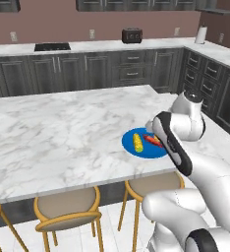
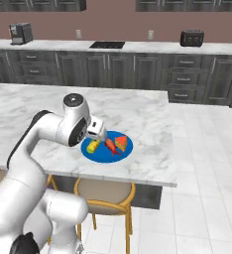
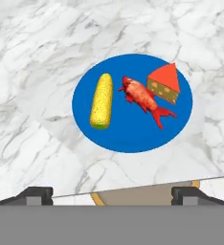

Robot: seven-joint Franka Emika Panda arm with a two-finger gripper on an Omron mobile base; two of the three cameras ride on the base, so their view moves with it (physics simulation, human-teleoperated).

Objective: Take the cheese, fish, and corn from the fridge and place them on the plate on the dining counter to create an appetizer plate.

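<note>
Hovering: pincer [image 3: 112, 194] hangs above the plate [image 3: 133, 136], tips spread wide, nothing between them
Plate: blue, flat on the dining counter [image 1: 63, 133], close to the edge nearest the stools [image 1: 68, 209], toward the counter's right end as the arm faces it
Corn [image 3: 102, 100]: on the plate's left part in hand view; long axis runs away from the pincer, roughly square to the line between the two tips; blunt greenish end points toward the pincer
Fish [image 3: 145, 98]: mid-plate, just beside the corn, not touching it; long axis diagonal, head toward the plate's far side, tail [image 3: 164, 115] fanned toward the near-right rim
Cheese [image 3: 164, 83]: right part of plate, red face up, holed side facing the pincer; sits v. close to the fish (touching or not, can't tell)
Key relation: all 3 foods lie straight ahead of and below the pincer, inside the rim; pincer sits over the plate's stool-side edge
Judgement: plate looks complete, so prob. nothing left to grasp; next move is likely just a lift clear
Risk: low; a straight rise avoids nudging the corn
</note>
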